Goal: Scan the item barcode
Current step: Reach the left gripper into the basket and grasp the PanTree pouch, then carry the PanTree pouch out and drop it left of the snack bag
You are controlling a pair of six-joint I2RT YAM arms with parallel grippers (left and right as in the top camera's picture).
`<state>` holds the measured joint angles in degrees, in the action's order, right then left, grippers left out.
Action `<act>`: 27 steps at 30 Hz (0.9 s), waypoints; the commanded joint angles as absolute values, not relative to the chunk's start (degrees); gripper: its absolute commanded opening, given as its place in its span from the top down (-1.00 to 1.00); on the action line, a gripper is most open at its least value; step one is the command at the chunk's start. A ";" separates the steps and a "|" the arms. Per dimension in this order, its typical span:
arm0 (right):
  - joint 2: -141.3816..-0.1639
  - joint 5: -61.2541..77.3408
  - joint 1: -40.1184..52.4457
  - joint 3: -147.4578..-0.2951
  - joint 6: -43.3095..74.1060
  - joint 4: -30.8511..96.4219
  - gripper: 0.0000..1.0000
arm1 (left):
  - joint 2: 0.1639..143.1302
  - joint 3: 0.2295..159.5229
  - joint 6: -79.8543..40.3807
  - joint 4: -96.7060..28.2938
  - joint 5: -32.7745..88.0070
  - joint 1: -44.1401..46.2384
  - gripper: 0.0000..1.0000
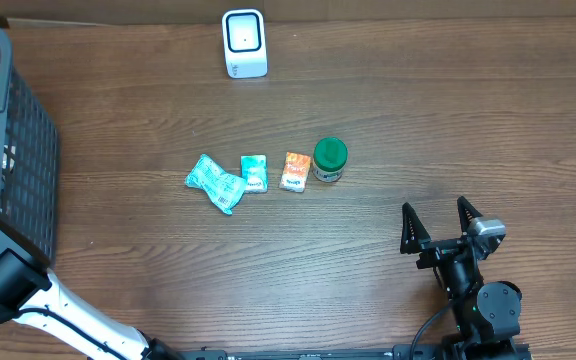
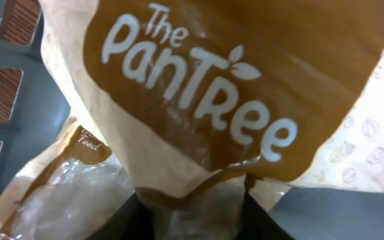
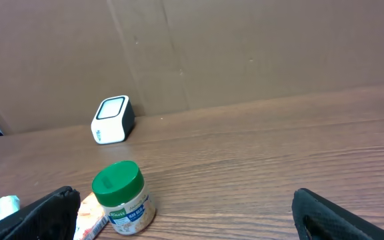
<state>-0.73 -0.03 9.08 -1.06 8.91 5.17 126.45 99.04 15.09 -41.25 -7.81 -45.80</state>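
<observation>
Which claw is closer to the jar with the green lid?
Right. The right claw is just right of the jar; the left claw is far left, inside the basket by a bag.

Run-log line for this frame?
left gripper: astride PanTree bag in basket, grip unclear | right gripper: open, empty | scanner: nothing presented

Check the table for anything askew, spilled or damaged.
Nothing is spilled or broken. Only the crumpled teal packet at the left end of the row looks off: it lies skewed against the small green sachet beside it. The green-lidded jar and the scanner stand upright.
</observation>
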 commanded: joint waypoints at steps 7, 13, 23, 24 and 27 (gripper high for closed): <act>-0.23 -0.30 8.97 -0.47 8.51 4.84 -0.99 | 126.08 99.98 12.60 -42.81 -8.64 -46.04 0.92; -0.23 -0.30 8.97 -0.47 8.51 4.82 -1.00 | 117.86 103.00 3.70 -43.33 -10.48 -45.78 0.92; -0.23 -0.30 8.97 -0.47 8.54 4.84 -1.00 | 93.80 105.19 -13.21 -41.71 11.51 -44.16 0.92; -0.23 -0.30 8.97 -0.47 8.51 4.84 -1.00 | 91.66 105.19 -13.78 -41.39 11.88 -43.88 0.92; -0.23 -0.30 8.97 -0.47 8.51 4.84 -1.00 | 84.44 105.19 -14.63 -40.84 13.41 -42.52 0.92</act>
<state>-0.73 -0.03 9.08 -1.06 8.93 5.19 92.40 103.88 -10.04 -41.08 7.40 -44.12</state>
